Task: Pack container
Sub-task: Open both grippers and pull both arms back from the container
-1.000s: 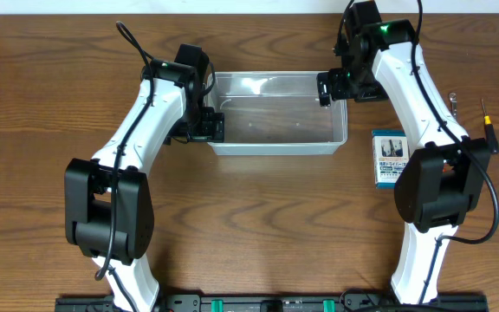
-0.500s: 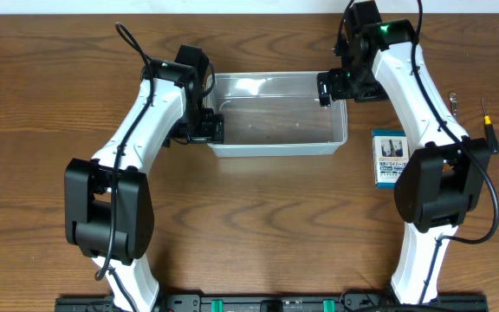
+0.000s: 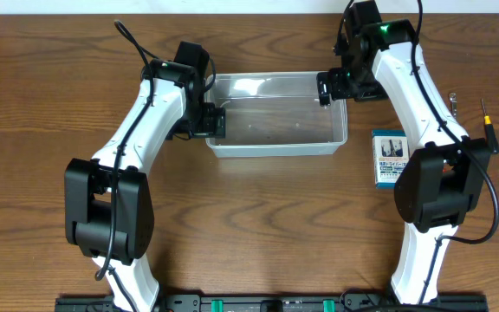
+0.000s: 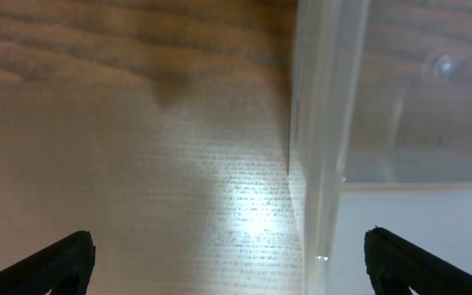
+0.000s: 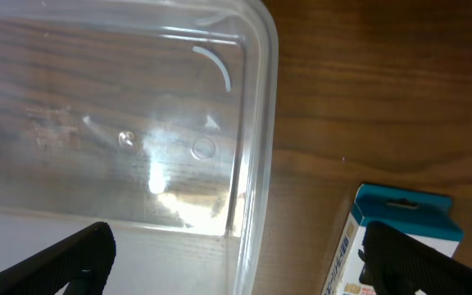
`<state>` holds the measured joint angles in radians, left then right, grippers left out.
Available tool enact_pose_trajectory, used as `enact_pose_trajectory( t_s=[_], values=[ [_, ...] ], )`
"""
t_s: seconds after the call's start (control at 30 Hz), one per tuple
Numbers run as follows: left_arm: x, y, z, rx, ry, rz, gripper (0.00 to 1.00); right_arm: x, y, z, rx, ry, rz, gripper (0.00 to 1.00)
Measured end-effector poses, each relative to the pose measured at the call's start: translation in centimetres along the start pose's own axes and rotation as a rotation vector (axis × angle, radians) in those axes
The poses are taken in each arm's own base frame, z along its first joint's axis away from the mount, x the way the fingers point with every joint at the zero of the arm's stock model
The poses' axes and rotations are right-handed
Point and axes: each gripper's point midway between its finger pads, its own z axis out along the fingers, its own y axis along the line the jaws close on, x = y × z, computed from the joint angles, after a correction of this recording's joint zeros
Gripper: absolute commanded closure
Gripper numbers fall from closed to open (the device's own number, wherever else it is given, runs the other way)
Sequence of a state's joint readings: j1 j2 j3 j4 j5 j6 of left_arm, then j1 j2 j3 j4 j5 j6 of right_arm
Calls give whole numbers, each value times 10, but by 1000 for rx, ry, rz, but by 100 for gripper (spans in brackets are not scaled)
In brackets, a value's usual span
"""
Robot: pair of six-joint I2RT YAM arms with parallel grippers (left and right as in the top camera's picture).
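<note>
Resting on the brown wood-grain table, toward its far middle: one clear, colourless plastic rectangular container with rounded corners and a rolled rim, upright, long side running left to right. Left arm, white with black joints: reaches to the container's left end. Left jaws released and spread wide, the black fingertips sitting at the lower corners of the wrist view, with the container's end wall standing between them and touching neither where visible. Right arm, same build: reaches to the container's far right corner. Right jaws released and spread wide, the fingertips straddling the rim at the rounded corner and grasping nothing. Small blue-and-white printed cardboard box: flat on the table just right of the container, apart from it, its right edge hidden by the right arm. Slim dark tool with a yellowish tip: near the table's right edge, kind too small to tell.
</note>
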<state>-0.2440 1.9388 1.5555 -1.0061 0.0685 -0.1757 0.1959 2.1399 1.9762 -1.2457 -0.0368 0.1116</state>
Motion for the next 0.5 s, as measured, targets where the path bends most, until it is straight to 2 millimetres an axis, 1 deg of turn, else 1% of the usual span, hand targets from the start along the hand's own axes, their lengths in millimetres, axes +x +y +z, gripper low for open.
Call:
enact_pose_trajectory(
  t_s=[0.2,0.27,0.3,0.33,0.43,0.5],
  values=[
    [-11,-3,-1,14,-47,20,2,-4,0,0,-2,-16,2,1],
    [-14,-4,-7,18,-67,24,2,-5,1,-1,-4,-21,2,1],
    [-16,-5,-12,23,-88,25,2,-5,1,-2,-6,-26,2,1],
    [-19,-5,-20,28,-113,25,2,-6,2,-4,-11,-29,2,1],
    [-29,-5,-58,38,-226,26,2,-5,3,-19,-19,-50,1,1],
    [-33,0,-91,33,-316,18,2,-4,4,-34,-24,-71,1,1]
  ],
)
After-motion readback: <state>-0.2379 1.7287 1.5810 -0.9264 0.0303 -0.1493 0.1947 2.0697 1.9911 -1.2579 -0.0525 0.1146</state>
